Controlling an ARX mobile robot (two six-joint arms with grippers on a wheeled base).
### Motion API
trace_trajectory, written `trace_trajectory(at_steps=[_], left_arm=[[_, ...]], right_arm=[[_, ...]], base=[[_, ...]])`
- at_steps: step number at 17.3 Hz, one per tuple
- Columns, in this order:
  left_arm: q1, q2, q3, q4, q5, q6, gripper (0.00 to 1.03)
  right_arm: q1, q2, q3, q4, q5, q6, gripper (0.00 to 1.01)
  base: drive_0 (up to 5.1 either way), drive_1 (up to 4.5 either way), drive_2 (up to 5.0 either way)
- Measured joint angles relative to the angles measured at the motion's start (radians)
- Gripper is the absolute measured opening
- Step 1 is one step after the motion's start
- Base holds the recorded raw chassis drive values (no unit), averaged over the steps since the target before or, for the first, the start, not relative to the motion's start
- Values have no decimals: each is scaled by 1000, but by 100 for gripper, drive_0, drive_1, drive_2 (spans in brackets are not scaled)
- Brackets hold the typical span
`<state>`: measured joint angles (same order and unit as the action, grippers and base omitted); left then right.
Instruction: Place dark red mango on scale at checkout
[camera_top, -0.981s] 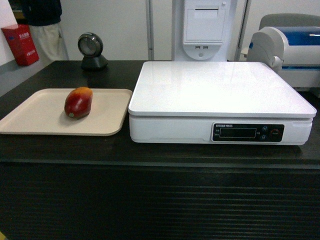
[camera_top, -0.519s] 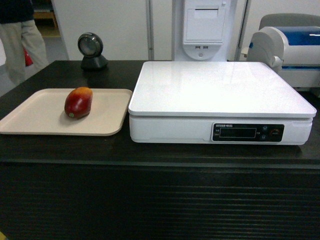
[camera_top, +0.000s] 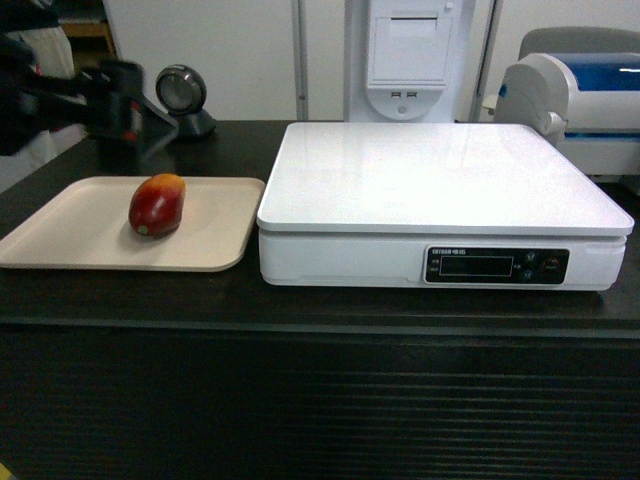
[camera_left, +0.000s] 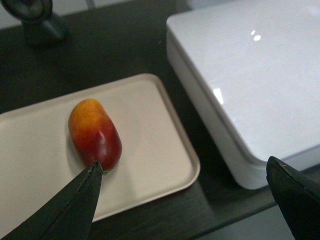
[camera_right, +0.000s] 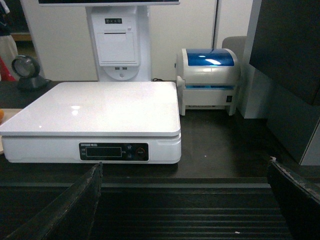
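Checkout (camera_top: 320, 400): ribbed black front panel nearest, dark tabletop above it.
Beige tray (camera_top: 60, 240): on the tabletop at left, just beside the scale, a narrow gap between them.
Dark red mango (camera_top: 157, 204): lying on its side on the tray, toward the tray's right half, orange-yellow end pointing to the rear; nothing touches it; it is not on the scale.
Scale (camera_top: 440, 180): white, square platform bare, dark display strip on the front at right; stands right of the tray.
Left end effector (camera_top: 135, 125): blurred in the head view, in the air over the tray's far edge, behind and left of the mango; in the left wrist view its two dark fingers (camera_left: 75, 205) stand wide apart, holding nothing, the mango below them.
Right end effector (camera_right: 185, 200): fingers spread wide, empty, low before the checkout front, facing the scale.
Round black scanner (camera_top: 183, 100): on a stand at the rear of the tabletop, behind the tray.
White-and-blue printer (camera_top: 580, 100): rear right, beyond the scale.
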<state>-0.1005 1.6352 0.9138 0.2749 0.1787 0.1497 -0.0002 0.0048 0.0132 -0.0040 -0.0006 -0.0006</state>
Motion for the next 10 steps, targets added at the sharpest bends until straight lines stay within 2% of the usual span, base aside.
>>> trace_trajectory(at_steps=[3,5,10], left_arm=[[-2,310,266,-120,-85,14,98],[12,436,426,-219,-110,13,98],[47,547,609,-322,-164,-6,98]], right_arm=[[0,0,0,0,0,0,98],[0,0,0,0,0,0,98],[0,0,0,0,0,0,98]], base=[[0,0,0],[0,0,0],[0,0,0]])
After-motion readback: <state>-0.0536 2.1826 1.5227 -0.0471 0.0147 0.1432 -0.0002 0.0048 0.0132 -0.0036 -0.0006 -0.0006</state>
